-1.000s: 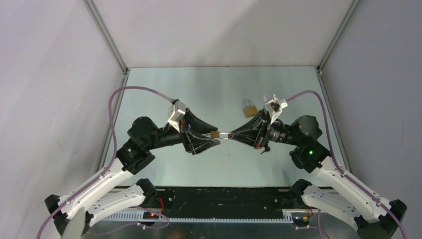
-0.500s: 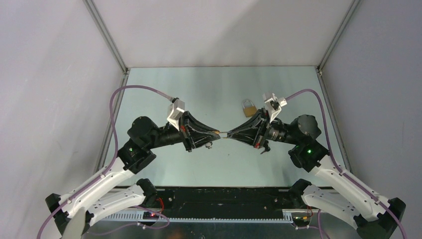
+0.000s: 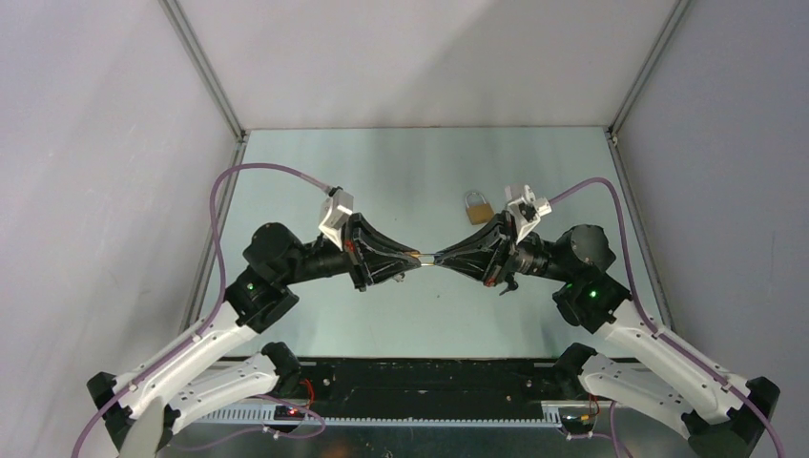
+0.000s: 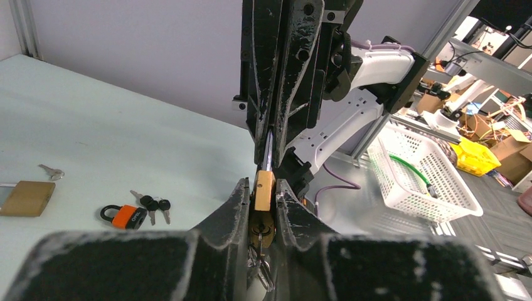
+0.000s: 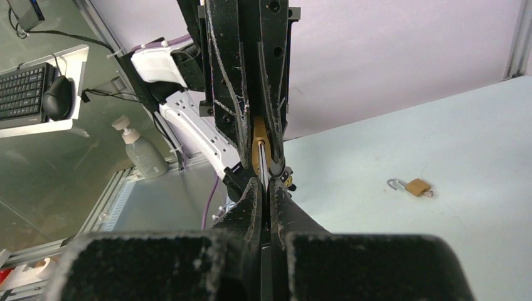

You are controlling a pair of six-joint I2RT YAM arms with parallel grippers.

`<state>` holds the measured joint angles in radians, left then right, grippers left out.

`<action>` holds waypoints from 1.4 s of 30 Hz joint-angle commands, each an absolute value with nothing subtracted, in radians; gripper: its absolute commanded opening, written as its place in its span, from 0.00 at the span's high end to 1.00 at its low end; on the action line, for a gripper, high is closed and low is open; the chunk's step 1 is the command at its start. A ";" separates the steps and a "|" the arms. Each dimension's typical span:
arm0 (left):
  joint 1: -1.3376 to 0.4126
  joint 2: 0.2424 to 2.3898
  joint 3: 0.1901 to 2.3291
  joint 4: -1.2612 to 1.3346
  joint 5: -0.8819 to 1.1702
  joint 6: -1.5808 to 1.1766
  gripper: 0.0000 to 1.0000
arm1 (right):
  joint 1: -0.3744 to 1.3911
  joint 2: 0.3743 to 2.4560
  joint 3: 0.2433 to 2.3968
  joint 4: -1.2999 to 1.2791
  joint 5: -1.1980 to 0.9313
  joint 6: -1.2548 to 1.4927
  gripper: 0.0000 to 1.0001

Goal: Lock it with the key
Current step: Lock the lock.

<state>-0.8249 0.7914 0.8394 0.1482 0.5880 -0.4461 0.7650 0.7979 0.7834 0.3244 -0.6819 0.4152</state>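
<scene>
Left tool: the left tool (image 3: 412, 258) is clamping its black fingers (image 4: 237, 207) on the small brass padlock (image 4: 264, 190) and holding it in the air above the desk, midway between the two arms
Right tool: the right tool (image 3: 441, 258) is pinching the padlock's silver shackle (image 4: 268, 147) with its jaws closed tight on it, and is pointing straight at the left tool, tip to tip
Padlock: it is sitting upright between the left fingers, with one narrow end sticking out toward the right tool
Key: it is at the padlock's other end, by the left fingers; whether it is seated in the keyhole cannot be told
Desk: the pale green desk (image 3: 401, 172) is lying well below both tools
On the desk, left wrist view: an orange padlock with a bunch of small keys (image 4: 128, 215) is lying flat
Beyond the right tool: a larger brass padlock (image 3: 479, 206) is lying flat on the desk, its shackle pointing toward the far wall
On the desk, right wrist view: a small brass padlock with an open shackle (image 5: 414, 186) is lying on its side, well apart from the tools
</scene>
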 commanded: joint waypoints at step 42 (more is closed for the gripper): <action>-0.811 0.792 0.833 0.146 0.215 -0.616 1.00 | 0.724 0.803 0.684 0.668 -0.361 0.896 0.32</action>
<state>-0.8234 0.8093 0.8135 0.1318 0.3019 -0.5793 0.7326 0.8360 0.6785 0.5556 -0.3843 0.8253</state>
